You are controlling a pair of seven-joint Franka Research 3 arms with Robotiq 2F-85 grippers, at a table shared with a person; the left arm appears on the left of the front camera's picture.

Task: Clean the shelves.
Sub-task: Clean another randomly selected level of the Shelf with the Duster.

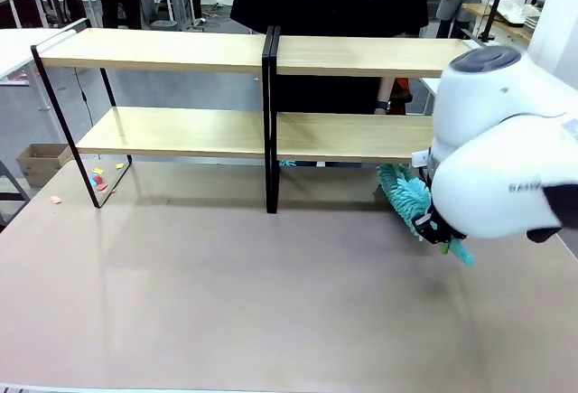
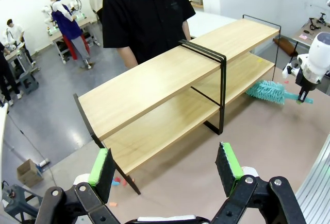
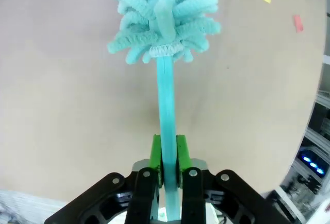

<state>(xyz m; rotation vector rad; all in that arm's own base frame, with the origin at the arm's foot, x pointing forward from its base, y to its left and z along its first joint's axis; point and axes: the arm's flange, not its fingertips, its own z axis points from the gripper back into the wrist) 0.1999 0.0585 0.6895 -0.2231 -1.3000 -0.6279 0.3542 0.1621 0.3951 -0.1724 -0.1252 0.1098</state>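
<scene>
Turquoise duster [image 1: 404, 196] held by its handle in the right gripper [image 3: 167, 157], jaws shut tight, fluffy head pointing toward the shelves' [image 1: 262, 135] lower right board. Left gripper [image 2: 165, 167] hovers open, well apart.

R gripper [image 3: 167, 154] jaws clamped; L gripper [image 2: 165, 165] jaws wide.

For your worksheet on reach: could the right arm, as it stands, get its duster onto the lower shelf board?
Probably yes. The right gripper is shut on the duster, whose head lies beside the shelves, and the lower board's open front leaves the way free.
</scene>
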